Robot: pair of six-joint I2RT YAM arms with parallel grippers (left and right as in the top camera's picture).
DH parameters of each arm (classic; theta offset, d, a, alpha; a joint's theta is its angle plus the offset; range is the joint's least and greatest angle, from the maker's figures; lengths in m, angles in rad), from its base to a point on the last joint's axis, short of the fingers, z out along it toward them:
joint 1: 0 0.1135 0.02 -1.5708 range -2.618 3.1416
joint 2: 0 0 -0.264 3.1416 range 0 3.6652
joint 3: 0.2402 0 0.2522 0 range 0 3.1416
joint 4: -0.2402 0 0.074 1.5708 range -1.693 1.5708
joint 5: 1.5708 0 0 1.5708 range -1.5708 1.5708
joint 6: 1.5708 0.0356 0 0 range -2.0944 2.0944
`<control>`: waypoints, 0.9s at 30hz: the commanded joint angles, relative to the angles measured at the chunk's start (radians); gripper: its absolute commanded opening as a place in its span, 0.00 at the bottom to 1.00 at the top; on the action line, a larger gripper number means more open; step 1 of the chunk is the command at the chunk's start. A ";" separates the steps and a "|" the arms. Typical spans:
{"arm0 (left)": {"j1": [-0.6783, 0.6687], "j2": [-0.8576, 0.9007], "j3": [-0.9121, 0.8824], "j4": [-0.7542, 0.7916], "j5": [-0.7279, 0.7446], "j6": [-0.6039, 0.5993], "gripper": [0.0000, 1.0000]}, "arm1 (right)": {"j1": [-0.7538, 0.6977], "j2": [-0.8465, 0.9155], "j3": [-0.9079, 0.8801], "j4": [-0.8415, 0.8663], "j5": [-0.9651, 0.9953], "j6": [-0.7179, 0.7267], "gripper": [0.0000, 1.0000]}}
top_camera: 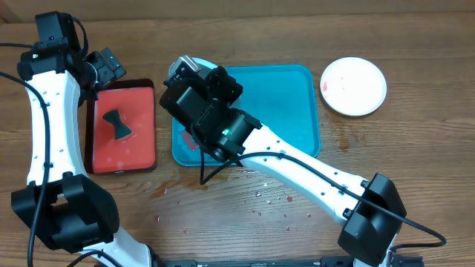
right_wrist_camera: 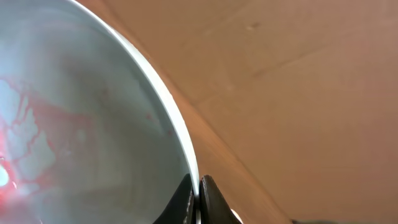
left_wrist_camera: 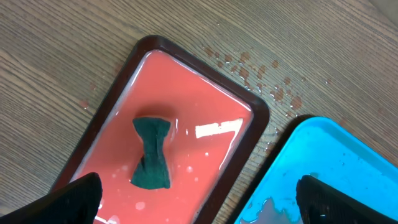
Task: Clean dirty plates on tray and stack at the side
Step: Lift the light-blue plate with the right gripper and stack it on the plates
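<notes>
Sauce in red streaks covers the face of the pale teal plate (right_wrist_camera: 81, 124), and the right gripper (right_wrist_camera: 199, 186) has its two fingers pressed together on the plate's thin rim. The dish fans out to one side of the fingertips, with bare brown surface on the other. From overhead, this plate is at the tip of the right gripper, over the corner of the teal-blue tray (top_camera: 289, 96) nearest the red tray (left_wrist_camera: 186, 93). Whether it is lifted off the tray or only tilted up on it I cannot tell.

The left gripper (left_wrist_camera: 214, 198) hangs with its fingers wide apart and nothing between them. The dark green sponge (left_wrist_camera: 151, 163) lies directly beneath it — slightly ahead of the fingertips — in the shallow water of the red tray. A white plate (top_camera: 353, 86), faintly smeared, sits on the table well away from both grippers, past the tray's other end. No yellow-green plate shows.

I judge the step in hand to be moving the teal plate over the teal-blue tray to let it go soon. Next the left gripper should stay still, while the right lets go of the plate. That rim pinch is slim, so a wet plate could pivot in the fingers.
</notes>
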 commanded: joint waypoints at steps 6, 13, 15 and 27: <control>-0.006 0.008 0.006 -0.002 0.008 0.008 1.00 | -0.008 -0.018 0.020 0.068 0.148 -0.050 0.04; -0.007 0.008 0.006 -0.002 0.008 0.008 1.00 | 0.012 -0.018 0.020 -0.045 0.018 -0.120 0.04; -0.007 0.008 0.006 -0.002 0.008 0.008 1.00 | 0.001 -0.018 0.020 -0.009 0.081 -0.070 0.04; -0.007 0.008 0.006 -0.002 0.008 0.008 1.00 | -0.251 -0.018 0.019 -0.106 -0.265 0.404 0.04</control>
